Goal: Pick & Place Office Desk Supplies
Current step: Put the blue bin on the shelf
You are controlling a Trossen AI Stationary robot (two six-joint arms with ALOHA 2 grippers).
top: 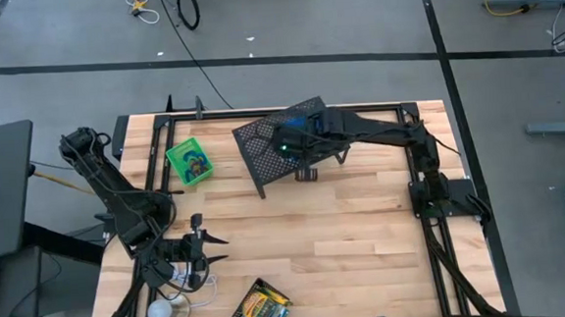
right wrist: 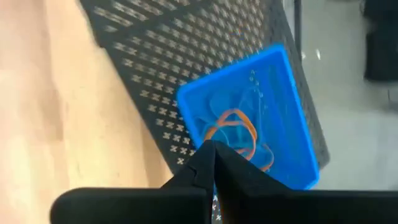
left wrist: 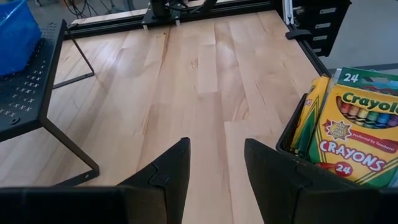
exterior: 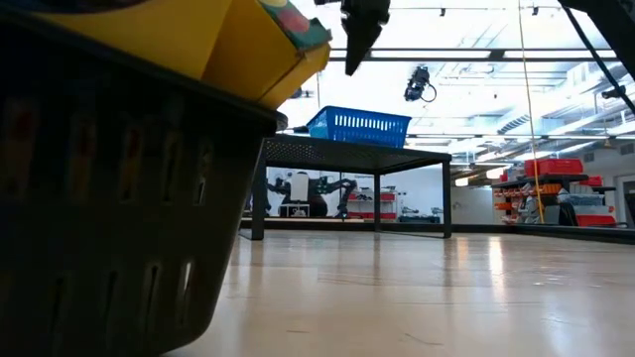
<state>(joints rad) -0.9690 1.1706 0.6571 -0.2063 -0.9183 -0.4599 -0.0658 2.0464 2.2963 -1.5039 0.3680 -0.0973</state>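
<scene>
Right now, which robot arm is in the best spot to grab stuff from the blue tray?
The right one, probably. Its gripper is shut right above the blue tray on the black mesh stand. The left gripper is open over bare table, beside the crayon box.

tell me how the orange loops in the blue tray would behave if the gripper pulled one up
The orange loops look thin and curl loosely, so one would probably sag and stretch rather than hold shape. They overlap in the blue tray, so lifting one may drag another along. The tray looks light and sits on the perforated black stand, so a snag might shift it. The right gripper is shut above it.
</scene>
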